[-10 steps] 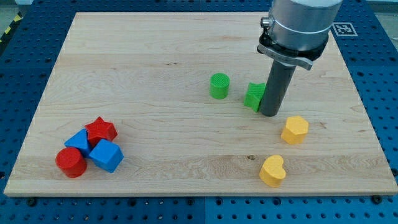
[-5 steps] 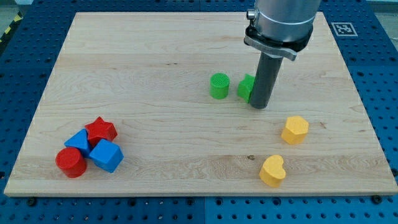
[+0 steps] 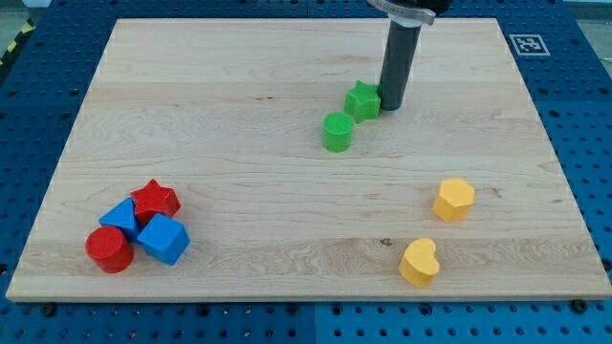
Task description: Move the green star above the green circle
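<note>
The green star (image 3: 361,100) lies on the wooden board (image 3: 239,191), up and to the right of the green circle (image 3: 337,132); the two almost touch. My tip (image 3: 392,106) stands against the star's right side. The rod rises from there out of the view's top.
A yellow hexagon-like block (image 3: 453,199) and a yellow heart (image 3: 419,262) lie at the lower right. At the lower left a red star (image 3: 155,201), a red cylinder (image 3: 108,248) and two blue blocks (image 3: 162,238) are bunched together.
My tip has moved up and to the left, pushing the green star from the right of the circle to its upper right. The circle has stayed put.
</note>
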`<action>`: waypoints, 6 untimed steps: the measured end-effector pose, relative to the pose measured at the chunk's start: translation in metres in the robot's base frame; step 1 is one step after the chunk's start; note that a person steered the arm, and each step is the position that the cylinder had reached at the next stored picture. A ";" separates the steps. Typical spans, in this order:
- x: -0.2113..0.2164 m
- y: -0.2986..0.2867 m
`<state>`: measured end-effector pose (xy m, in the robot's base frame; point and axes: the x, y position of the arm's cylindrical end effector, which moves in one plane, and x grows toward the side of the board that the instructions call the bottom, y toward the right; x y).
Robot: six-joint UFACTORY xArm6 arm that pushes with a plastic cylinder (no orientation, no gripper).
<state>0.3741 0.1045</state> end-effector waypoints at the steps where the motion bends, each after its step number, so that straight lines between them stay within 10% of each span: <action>1: 0.020 0.000; 6: -0.004 -0.045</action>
<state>0.3698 0.0600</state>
